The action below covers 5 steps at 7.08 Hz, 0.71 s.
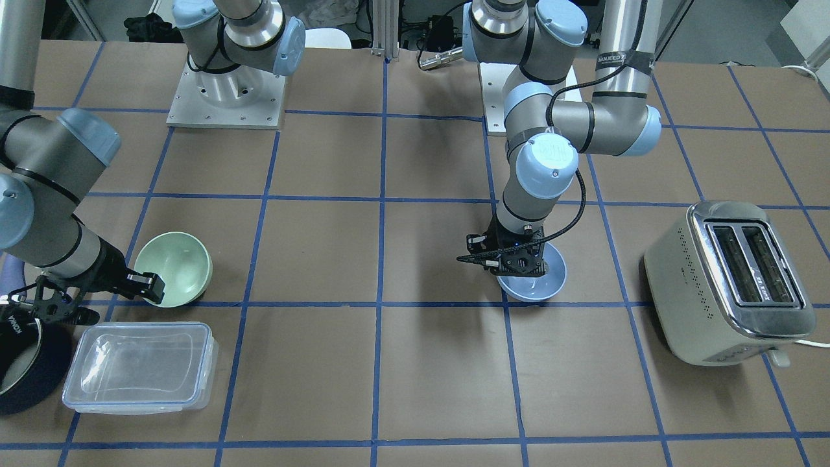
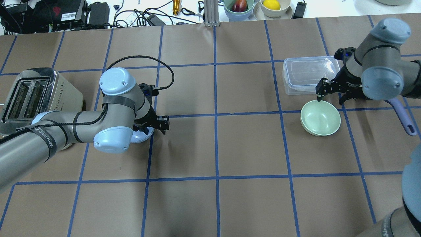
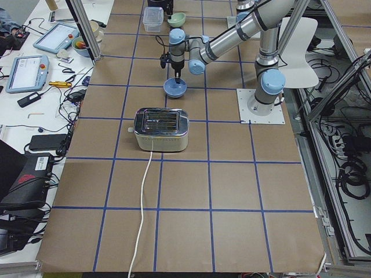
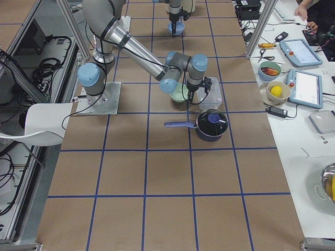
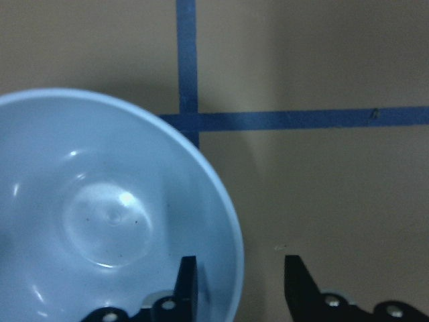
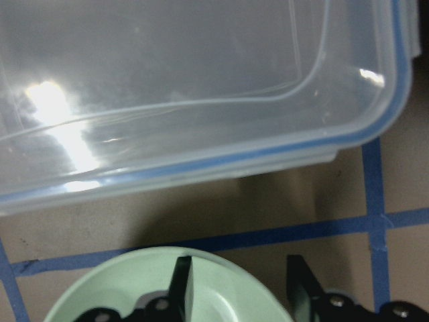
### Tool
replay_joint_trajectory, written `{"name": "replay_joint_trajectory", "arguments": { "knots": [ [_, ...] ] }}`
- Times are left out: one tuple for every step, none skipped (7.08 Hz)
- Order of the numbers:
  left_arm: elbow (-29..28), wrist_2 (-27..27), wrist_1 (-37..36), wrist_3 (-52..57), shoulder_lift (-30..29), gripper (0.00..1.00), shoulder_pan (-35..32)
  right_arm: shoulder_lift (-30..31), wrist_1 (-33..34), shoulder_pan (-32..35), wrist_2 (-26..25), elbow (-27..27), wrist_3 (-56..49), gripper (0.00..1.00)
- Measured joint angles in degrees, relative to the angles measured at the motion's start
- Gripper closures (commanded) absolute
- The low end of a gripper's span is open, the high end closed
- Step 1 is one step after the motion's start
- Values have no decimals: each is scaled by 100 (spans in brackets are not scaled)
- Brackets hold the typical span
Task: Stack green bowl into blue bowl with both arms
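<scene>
The green bowl [image 1: 174, 269] stands upright on the table beside a clear container; it also shows in the overhead view [image 2: 320, 118]. My right gripper [image 2: 329, 93] is open, and in its wrist view [image 6: 238, 288] one finger is inside the bowl's rim [image 6: 134, 282] and the other outside. The blue bowl [image 1: 533, 280] stands upright, partly hidden under my left arm in the overhead view [image 2: 143, 134]. My left gripper [image 1: 519, 263] is open and straddles the blue bowl's rim [image 5: 100, 215], one finger inside and one outside, in its wrist view [image 5: 238, 288].
A clear rectangular container [image 2: 310, 74] lies just beyond the green bowl. A dark blue saucepan [image 1: 19, 363] sits beside it, its handle [image 2: 403, 115] under my right arm. A toaster [image 2: 33, 95] stands near the blue bowl. Fruit bowls [image 2: 238, 6] sit off the table's far edge.
</scene>
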<state>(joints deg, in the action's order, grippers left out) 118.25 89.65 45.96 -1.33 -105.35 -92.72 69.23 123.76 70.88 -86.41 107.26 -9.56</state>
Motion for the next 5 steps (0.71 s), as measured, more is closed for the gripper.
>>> {"name": "replay_joint_trajectory", "arguments": {
  "knots": [
    [-96,148,8,-28,7,99,-61,10,-15,-1,-5,2,-3,100],
    [-178,211,22,-183,33,98,-225,35,-35,-5,-3,-15,-21,100],
    [-338,227,35,-560,37,98,-536,83,-61,-9,-8,-58,-92,100],
    [-648,167,131,-1108,-26,98,-891,146,-117,-11,-10,-116,-179,100],
    [-1080,-21,318,-1742,-139,98,-1199,202,-211,-12,-9,-175,-228,100]
  ]
}}
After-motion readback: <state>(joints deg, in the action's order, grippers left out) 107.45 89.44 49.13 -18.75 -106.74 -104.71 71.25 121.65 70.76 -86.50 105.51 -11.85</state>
